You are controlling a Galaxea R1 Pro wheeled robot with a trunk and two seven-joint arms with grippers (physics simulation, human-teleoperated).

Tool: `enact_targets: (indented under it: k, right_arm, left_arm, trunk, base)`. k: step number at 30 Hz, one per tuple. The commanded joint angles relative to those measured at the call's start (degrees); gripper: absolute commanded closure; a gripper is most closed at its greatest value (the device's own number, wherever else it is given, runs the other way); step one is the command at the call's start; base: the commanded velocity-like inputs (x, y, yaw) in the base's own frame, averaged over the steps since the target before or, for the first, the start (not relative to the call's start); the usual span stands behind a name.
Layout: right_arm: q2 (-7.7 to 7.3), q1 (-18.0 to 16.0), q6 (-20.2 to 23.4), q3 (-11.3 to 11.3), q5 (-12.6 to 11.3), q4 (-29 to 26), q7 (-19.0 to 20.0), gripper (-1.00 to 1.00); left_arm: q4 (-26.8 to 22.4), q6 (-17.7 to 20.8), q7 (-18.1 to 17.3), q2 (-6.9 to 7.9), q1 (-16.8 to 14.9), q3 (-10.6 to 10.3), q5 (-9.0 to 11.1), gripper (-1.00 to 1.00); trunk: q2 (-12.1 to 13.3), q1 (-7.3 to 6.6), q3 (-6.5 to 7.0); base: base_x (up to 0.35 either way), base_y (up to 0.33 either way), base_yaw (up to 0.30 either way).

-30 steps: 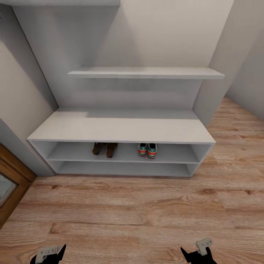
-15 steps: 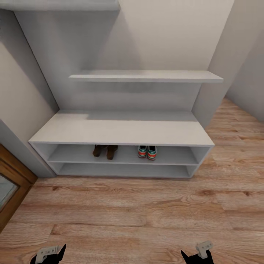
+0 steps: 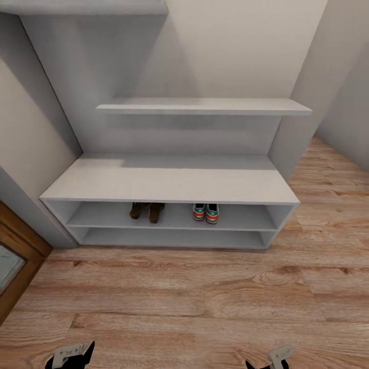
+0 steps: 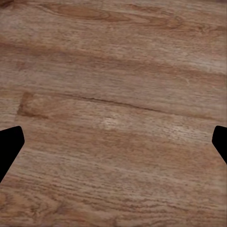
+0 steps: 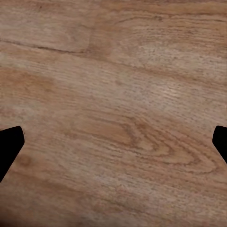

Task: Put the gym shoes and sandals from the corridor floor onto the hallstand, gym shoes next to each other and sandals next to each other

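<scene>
- The hallstand [image 3: 169, 179] is a wide, low, pale-grey unit of flat matte boards, with a smooth rectangular bench top and two open shelf levels under it.
- A long thin floating shelf [image 3: 204, 106] of the same grey hangs on the wall above the bench top.
- The sandals [image 3: 147, 210], dark brown and leathery, sit side by side on the upper open shelf, left of centre, touching or nearly so.
- The gym shoes [image 3: 206, 212] stand close together on that same shelf, right of the sandals and apart from them; heels face out, showing red-orange patches with green and white.
- The corridor floor [image 3: 205, 287] is warm light-brown plank laminate with wavy grain and darker knots.
- The left tool [image 4: 113, 142] hangs over bare planks, its black fingertips [image 4: 8, 146] spread wide with nothing between them.
- The right tool [image 5: 113, 142] is likewise parted and empty above a swirling knot in the grain.
</scene>
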Motion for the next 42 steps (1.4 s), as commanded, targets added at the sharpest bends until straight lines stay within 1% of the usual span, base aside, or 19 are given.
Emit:
enact_targets:
  k: [1, 3, 8, 12, 16, 17, 20, 42]
  right_arm:
    - [0.11, 0.0, -0.2, -0.1, 0.3, 0.0, 0.0, -1.00]
    - [0.43, 0.1, -0.2, -0.1, 0.3, 0.0, 0.0, -1.00]
    - [0.69, 0.2, -0.2, -0.1, 0.3, 0.0, 0.0, -1.00]
    - [1.59, 0.2, -0.2, -0.1, 0.3, 0.0, 0.0, -1.00]
    - [2.13, 0.2, -0.2, -0.1, 0.3, 0.0, 0.0, -1.00]
    - [2.51, 0.2, -0.2, -0.1, 0.3, 0.0, 0.0, -1.00]
    - [2.83, 0.2, -0.2, -0.1, 0.3, 0.0, 0.0, -1.00]
    - [3.03, 0.2, -0.2, -0.1, 0.3, 0.0, 0.0, -1.00]
  left_arm:
    - [0.1, 0.0, -0.6, -0.02, 0.0, 0.2, 0.6, -1.00]
    - [0.1, 0.0, -0.6, -0.03, 0.0, 0.2, 0.6, -1.00]
    - [0.1, 0.0, -0.6, -0.03, 0.0, 0.2, 0.6, -1.00]
    - [0.1, 0.0, -0.6, -0.03, 0.0, 0.2, 0.6, -1.00]
    - [0.1, 0.0, -0.6, -0.03, 0.0, 0.2, 0.6, -1.00]
    - [0.1, 0.0, -0.6, -0.03, 0.0, 0.2, 0.6, -1.00]
    - [0.1, 0.0, -0.6, -0.03, 0.0, 0.2, 0.6, -1.00]
    - [-0.1, -0.1, -0.6, 0.13, 0.0, 0.2, 0.6, -1.00]
  trunk:
    - [0.0, -0.01, -0.04]
    - [0.0, -0.01, -0.04]
    - [0.0, -0.01, -0.04]
    - [0.0, -0.01, -0.04]
    - [0.0, -0.01, -0.04]
    - [0.0, -0.01, -0.04]
    - [0.0, -0.01, -0.04]
    - [0.0, -0.01, -0.04]
  base:
    - [0.000, 0.000, 0.000]
    - [0.000, 0.000, 0.000]
    - [0.000, 0.000, 0.000]
    - [0.000, 0.000, 0.000]
    - [0.000, 0.000, 0.000]
    - [0.000, 0.000, 0.000]
    - [0.000, 0.000, 0.000]
    - [0.000, 0.000, 0.000]
